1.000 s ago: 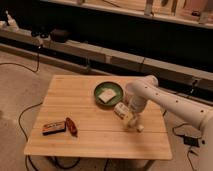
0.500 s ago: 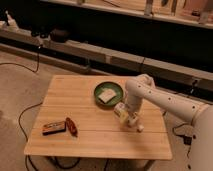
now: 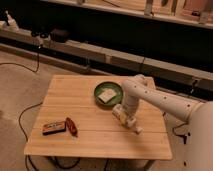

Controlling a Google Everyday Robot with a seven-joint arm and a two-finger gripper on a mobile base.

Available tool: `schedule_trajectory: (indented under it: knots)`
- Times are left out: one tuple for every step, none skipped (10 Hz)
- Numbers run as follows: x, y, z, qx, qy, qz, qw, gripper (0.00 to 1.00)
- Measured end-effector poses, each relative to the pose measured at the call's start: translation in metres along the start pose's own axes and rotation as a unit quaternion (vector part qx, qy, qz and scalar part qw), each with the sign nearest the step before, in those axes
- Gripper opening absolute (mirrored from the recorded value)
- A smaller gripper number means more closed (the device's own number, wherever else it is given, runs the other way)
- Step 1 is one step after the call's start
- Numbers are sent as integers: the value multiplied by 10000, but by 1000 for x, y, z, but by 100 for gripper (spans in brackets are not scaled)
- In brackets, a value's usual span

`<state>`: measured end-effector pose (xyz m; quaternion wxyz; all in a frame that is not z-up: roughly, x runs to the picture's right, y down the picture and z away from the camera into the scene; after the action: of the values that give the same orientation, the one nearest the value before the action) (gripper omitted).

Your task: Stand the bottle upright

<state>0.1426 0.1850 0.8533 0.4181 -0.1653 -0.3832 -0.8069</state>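
The bottle (image 3: 119, 113), small and pale with a yellowish label, lies tilted on the wooden table (image 3: 75, 145), just below the green bowl. My gripper (image 3: 131, 122) hangs from the white arm that comes in from the right. It is down at the table, right against the bottle's right side. The arm hides part of the bottle, and I cannot see how the bottle sits in the gripper.
A green bowl (image 3: 116, 89) with a pale square thing (image 3: 106, 95) in it stands just behind the bottle. A dark snack bar (image 3: 53, 128) and a reddish-brown item (image 3: 71, 126) lie at the front left. Cables run over the floor at the left.
The arm's lower end and the bottle have shifted a little to the left, toward the bowl. The items at the front left have not moved.
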Motion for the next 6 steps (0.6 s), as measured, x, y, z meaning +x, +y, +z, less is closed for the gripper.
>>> schedule_trajectory:
  knots:
    - [1, -4, 0, 55, -7, 7, 10000, 49]
    - [4, -10, -6, 197, 50, 50, 9998, 49]
    - [7, -16, -16, 380, 173, 94, 9991, 48]
    - [13, -25, -40, 621, 440, 88, 9971, 44]
    - [15, -29, -56, 757, 631, 90, 9951, 44]
    - [18, -31, -62, 807, 711, 81, 9942, 44]
